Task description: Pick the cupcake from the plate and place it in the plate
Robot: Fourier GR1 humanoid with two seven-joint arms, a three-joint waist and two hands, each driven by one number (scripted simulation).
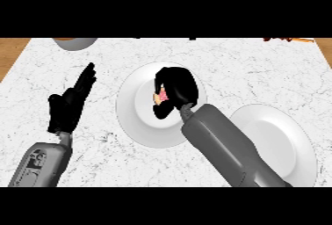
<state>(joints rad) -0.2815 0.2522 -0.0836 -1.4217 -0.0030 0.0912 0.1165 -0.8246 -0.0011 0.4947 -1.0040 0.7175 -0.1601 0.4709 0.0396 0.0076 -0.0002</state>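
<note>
While right hand [178,88] curls its fingers [170,74] round the cupcake [162,96] over the middle plate [139,121], axis hidden, left hand [68,105] straight-fingered

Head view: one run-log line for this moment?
right hand: curled round pink cupcake over centre round white plate; left hand: open, resting; second round white plate: at right

White marble counter [194,52], wooden edges [13,50]
</note>
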